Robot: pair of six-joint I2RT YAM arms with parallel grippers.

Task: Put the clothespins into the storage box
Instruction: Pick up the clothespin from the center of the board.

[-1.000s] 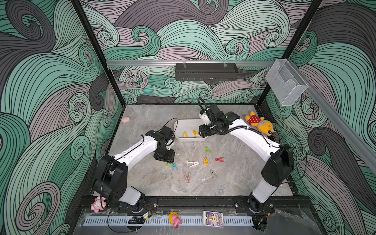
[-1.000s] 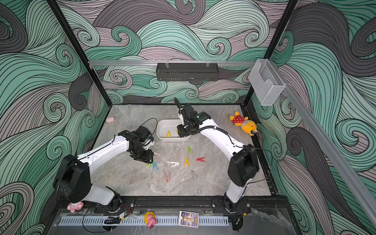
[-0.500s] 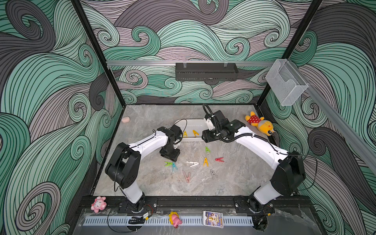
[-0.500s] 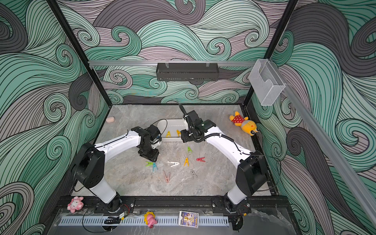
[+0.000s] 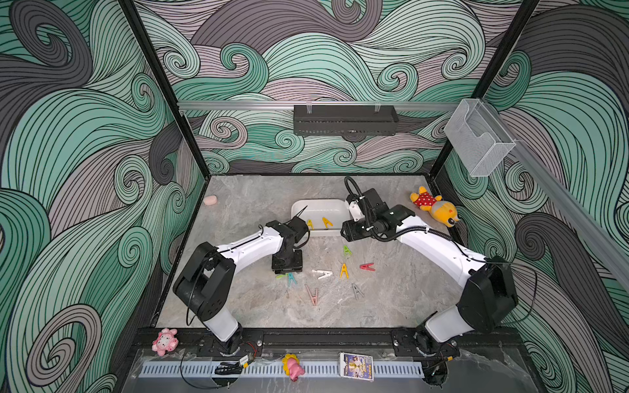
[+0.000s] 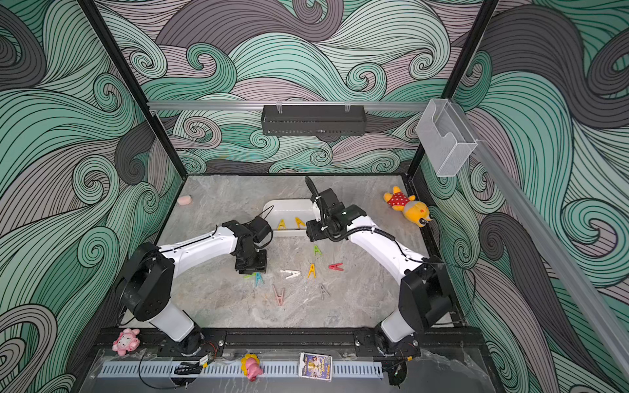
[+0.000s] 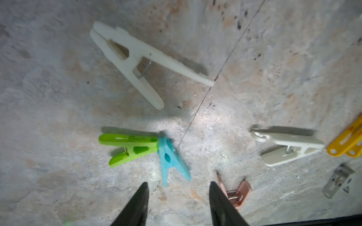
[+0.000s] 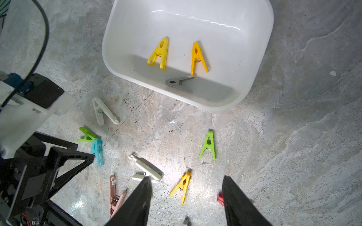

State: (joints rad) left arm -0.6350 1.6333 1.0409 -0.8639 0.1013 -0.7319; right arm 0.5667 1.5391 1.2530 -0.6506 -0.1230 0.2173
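While the white storage box (image 5: 320, 209) sits at centre frame in a top view, we see loose clothespins (image 5: 344, 270) just below; left gripper (image 7: 178, 205) and right gripper (image 8: 186, 201) gape empty. We judge them light, stiff, slick: pinch the flat sides.

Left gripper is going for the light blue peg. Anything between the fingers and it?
Nothing visible. In the left wrist view the open left gripper faces the light blue plastic clothespin across bare grey tabletop. The lime green plastic clothespin touches the blue one's tip, and a pink plastic clothespin lies right beside one finger.
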